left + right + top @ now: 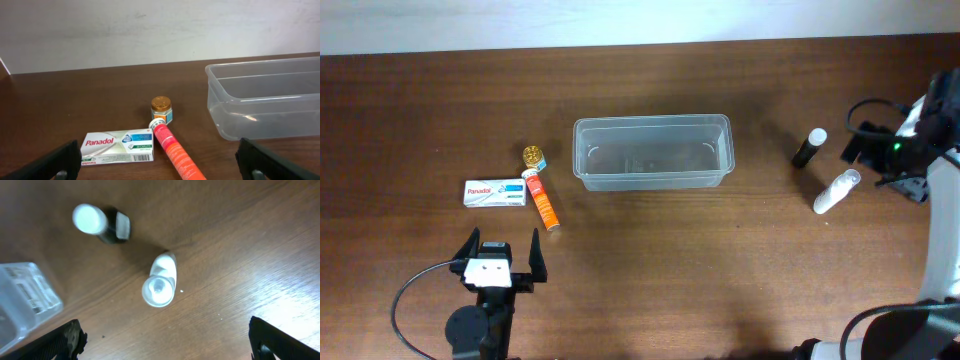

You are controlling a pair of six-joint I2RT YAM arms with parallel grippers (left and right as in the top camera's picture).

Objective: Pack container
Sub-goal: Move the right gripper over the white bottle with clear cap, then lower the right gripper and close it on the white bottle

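Observation:
The clear plastic container (652, 181) stands empty at the table's middle; it also shows in the left wrist view (270, 107) and, as a corner, in the right wrist view (22, 302). Left of it lie a white Panadol box (496, 193) (118, 146), an orange tube (543, 203) (175, 152) and a small gold-lidded jar (534, 156) (161, 109). My left gripper (504, 252) (157, 164) is open and empty, just in front of them. My right gripper (866, 160) (165, 340) is open and empty beside a white bottle (835, 191) (161, 280).
A black bottle with a white cap (809, 147) (102, 222) stands right of the container, near the white bottle. A white wall runs along the table's far edge (640, 45). A black cable (405, 290) loops by the left arm.

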